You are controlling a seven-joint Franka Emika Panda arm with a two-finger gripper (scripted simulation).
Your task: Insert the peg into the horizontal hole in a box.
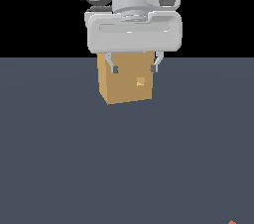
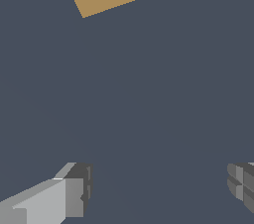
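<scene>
Two pincer (image 1: 134,69) fingers spread apart, empty; peg (image 1: 231,222) lies well apart from them.

Matt tan box (image 1: 124,82), smooth faces

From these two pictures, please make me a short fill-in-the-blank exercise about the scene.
1. The gripper fingers are spread apart and hold ____.
2. The plain tan cube-shaped box has a small ____ hole in its face.
3. The floor under the box is dark ____.

Missing words: nothing; square; grey
</scene>
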